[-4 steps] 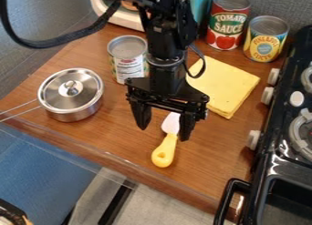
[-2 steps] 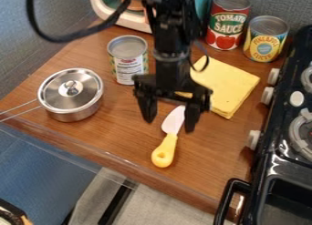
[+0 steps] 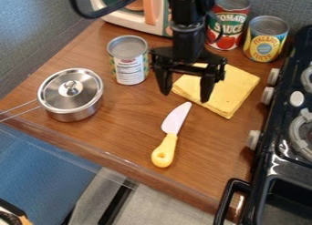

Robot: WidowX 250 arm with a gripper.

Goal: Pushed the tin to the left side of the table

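My gripper hangs over the middle of the table, partly in front of the yellow cloth, open with nothing between its fingers. To its left, a short gap away, a tin with a white and green label stands upright on the wooden table. Two more tins stand upright at the back right: a red tomato one and a yellow one with a blue disc. Part of the red tin is hidden behind the arm.
A lidded steel pot sits at the left, its handle pointing left. A yellow-handled knife lies in front of the folded yellow cloth. The black stove borders the right side, and a white toy appliance stands behind.
My gripper has moved back and to the right, away from above the knife, uncovering its blade. The tins, pot, knife and cloth have stayed in place.
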